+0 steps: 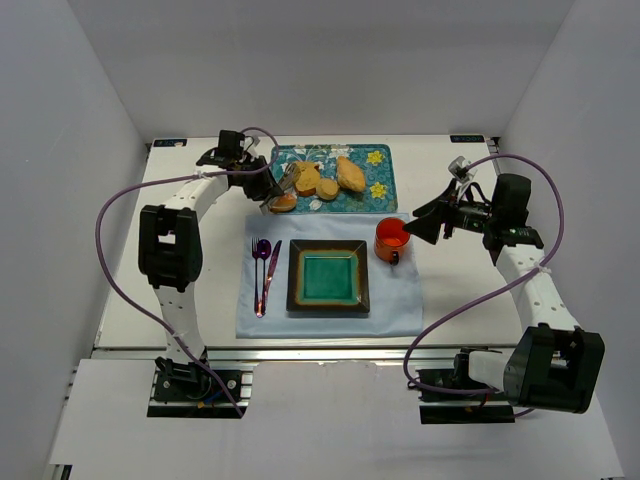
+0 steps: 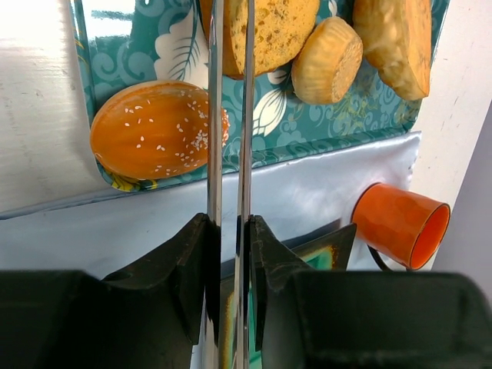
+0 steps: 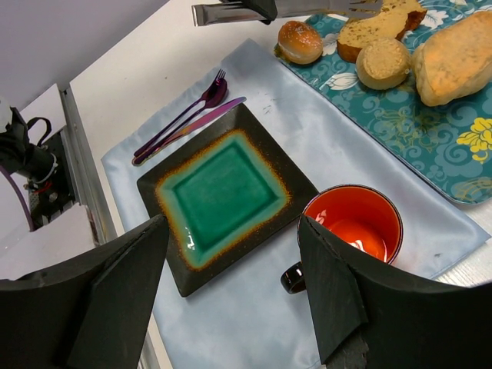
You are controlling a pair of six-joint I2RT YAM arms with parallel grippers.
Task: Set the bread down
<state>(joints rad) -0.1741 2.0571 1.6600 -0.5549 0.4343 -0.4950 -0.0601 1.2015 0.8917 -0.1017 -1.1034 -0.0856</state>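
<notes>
Two arms of tongs (image 2: 214, 154), squeezed narrow in L gripper (image 2: 229, 231), reach bread (image 2: 277, 31) in tray's (image 2: 123, 46) left half; R gripper (image 3: 233, 231) gapes wide beside mug (image 3: 354, 223).

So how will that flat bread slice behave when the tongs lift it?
The bread looks porous and dry, so probably light and fairly stiff, though a hard pinch may crumble it. The smooth metal tongs are narrow, so it could pivot or slip.

left arm (image 1: 186, 205): white links, black joint housings | right arm (image 1: 535, 290): same | cables (image 1: 98, 230): purple | pincer fingers (image 3: 115, 296): black wedges
</notes>
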